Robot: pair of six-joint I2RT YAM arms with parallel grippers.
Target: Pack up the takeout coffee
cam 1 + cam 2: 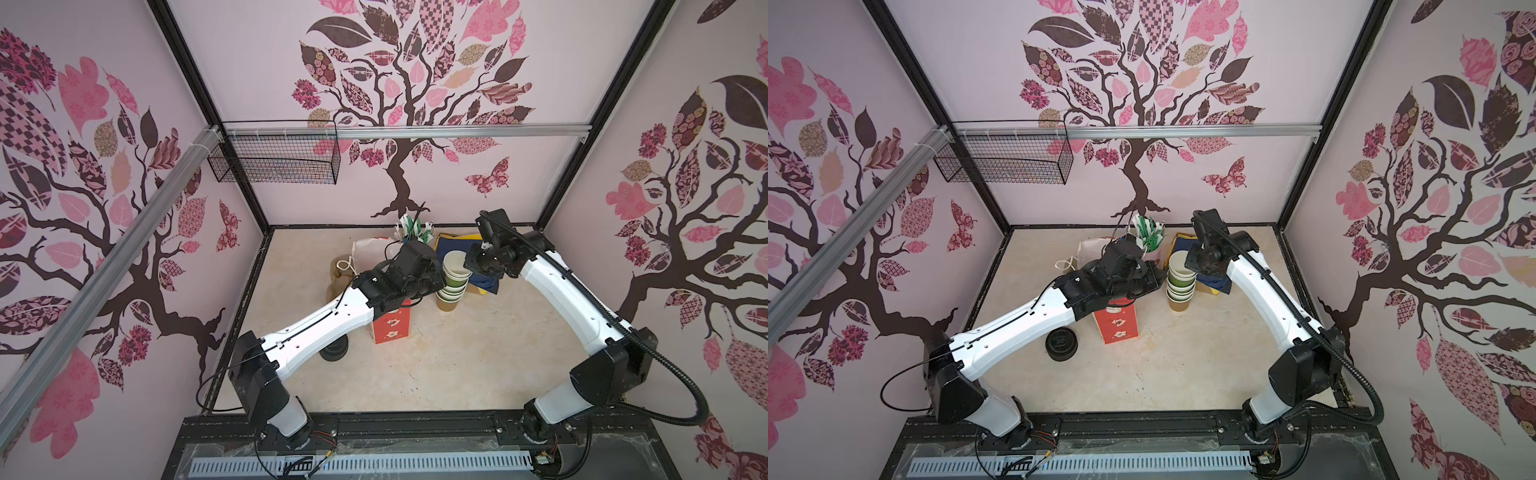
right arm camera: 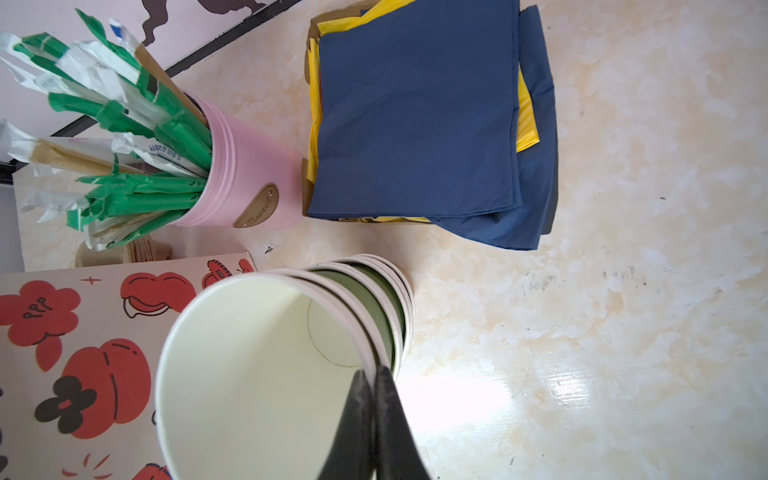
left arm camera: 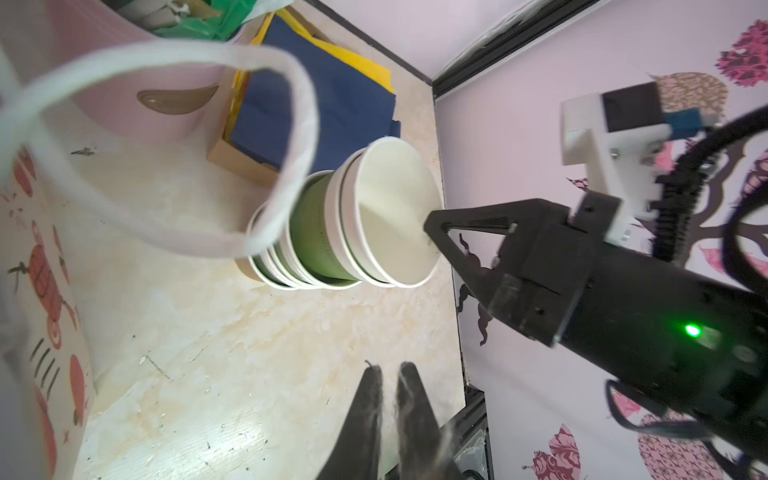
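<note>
Clearly, our right pincer [image 2: 371, 374] is clenched on the rim of the top cup [image 2: 249, 374], which sits in the cup stack [image 1: 452, 286] standing on the desk [image 1: 457, 357] beside the red-and-white bag [image 1: 390, 328]. Our left pincer [image 3: 390, 370] hangs near the stack, jaws nearly together, grasping nothing we can see.

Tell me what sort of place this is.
Probably a mock takeout-coffee station inside a robot test cell: a stack of paper cups, a pink holder of sachets and blue napkins sit between two arms.
</note>
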